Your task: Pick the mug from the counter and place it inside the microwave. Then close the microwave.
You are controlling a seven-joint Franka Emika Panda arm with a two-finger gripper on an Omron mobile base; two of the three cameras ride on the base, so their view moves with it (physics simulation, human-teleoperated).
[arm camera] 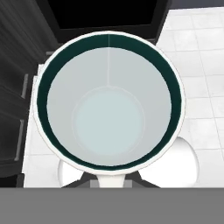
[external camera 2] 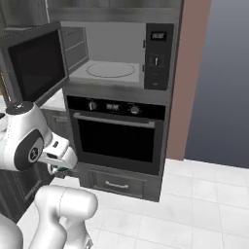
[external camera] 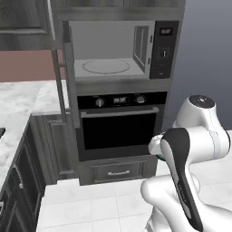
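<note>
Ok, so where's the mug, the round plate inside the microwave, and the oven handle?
mug (arm camera: 109, 122): hand view, on its pale inner floor.
turntable (external camera: 105, 66): left base view, on the round plate's middle, inside the microwave.
oven handle (external camera 2: 114, 121): right base view, on the middle of the horizontal bar.

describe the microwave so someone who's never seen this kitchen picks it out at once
Find the tall dark grey cabinet column against the wall. The microwave is the upper cavity, directly above the oven. Unlike the oven, with its knobs and horizontal handle, its door is swung open on a light grey interior with a round turntable.
</note>
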